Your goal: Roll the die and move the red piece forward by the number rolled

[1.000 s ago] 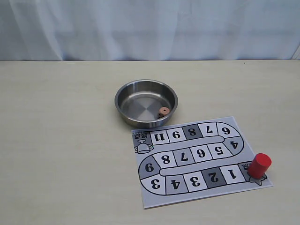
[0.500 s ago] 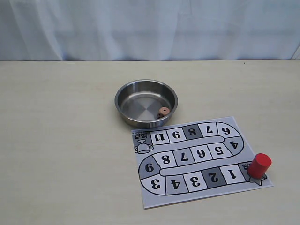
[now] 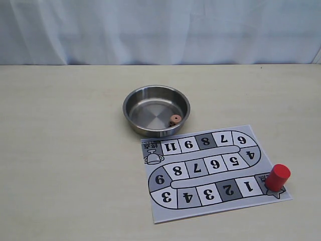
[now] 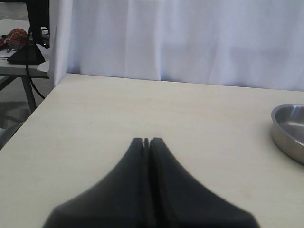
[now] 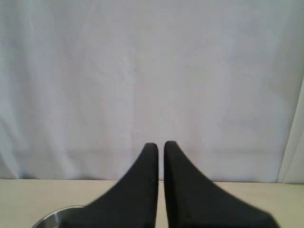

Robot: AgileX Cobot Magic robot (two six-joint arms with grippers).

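A round steel bowl (image 3: 131, 116) sits near the middle of the pale wooden surface (image 3: 65, 150). The die (image 3: 174, 120) lies inside it at about 4 o'clock on the bowl's floor, close against the wall. It is tan with dark pips, but it is too small to read which number faces up.

From the bowl, at roughly 5 o'clock, a printed paper game board (image 3: 203, 168) lies flat on the surface. Its corner at 11 o'clock is just beside the bowl's near rim. The board shows a winding track of grey and white numbered squares, with a grey trophy cup picture printed at the track's end, near that same corner.

The red piece (image 3: 277, 176), a glossy cylinder, stands at about 4 o'clock on the board. It rests on the star-shaped start mark, just beside the square numbered 1 and well apart from the die. A white curtain (image 3: 160, 30) hangs behind the far edge of the surface.

In the left wrist view the left gripper (image 4: 147, 141) hangs above bare surface. Its dark fingers are pressed together, with only a hairline seam between them and nothing held. Part of the bowl's rim (image 4: 287, 128) shows at the frame's edge, well apart from the fingertips.

In the right wrist view the right gripper (image 5: 160, 145) points toward the curtain. Its fingers are nearly together, leaving a narrow empty slit. A sliver of the bowl's rim (image 5: 57, 218) shows beside them.
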